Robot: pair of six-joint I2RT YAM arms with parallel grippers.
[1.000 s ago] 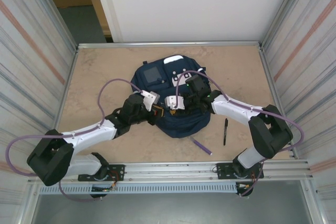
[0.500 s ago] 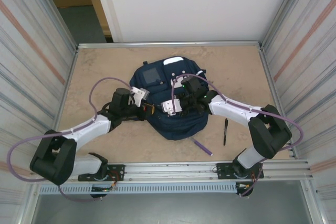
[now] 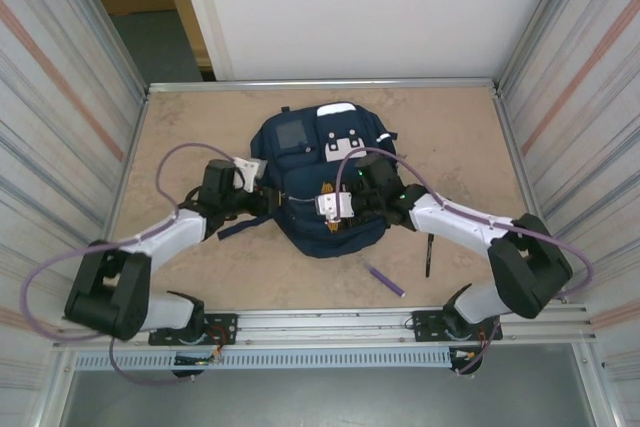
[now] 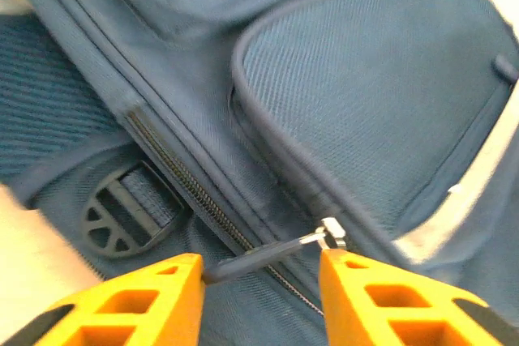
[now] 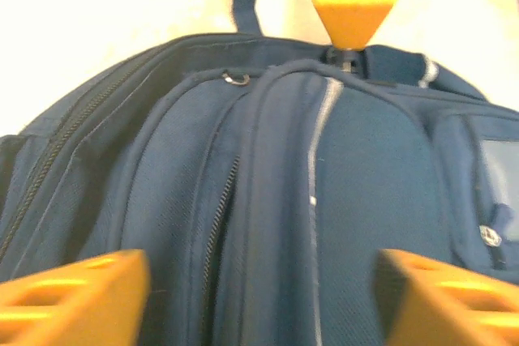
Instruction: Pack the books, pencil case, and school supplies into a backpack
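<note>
The navy backpack (image 3: 312, 162) lies flat mid-table, its grey patches facing up. My left gripper (image 3: 268, 197) is at its left side, open. In the left wrist view its orange fingers (image 4: 154, 297) straddle a dark zipper pull (image 4: 263, 255) on the backpack (image 4: 381, 95); the pull's tip touches the left finger. My right gripper (image 3: 325, 212) hovers open over the bag's near half. The right wrist view shows its jaws wide apart above the fabric (image 5: 357, 200) and a zipper seam (image 5: 217, 216). A black pen (image 3: 429, 252) and a purple pen (image 3: 383, 279) lie on the table at the right. Books and pencil case are hidden.
The table (image 3: 180, 127) is walled by metal panels on both sides, with a rail along the near edge (image 3: 330, 322). A dark strap (image 3: 238, 228) trails from the bag's left side. A round black buckle (image 4: 122, 216) sits beside the zipper.
The left gripper has slid leftward along the bag's side. The right gripper has barely moved. The backpack has spread out and moved a little away.
</note>
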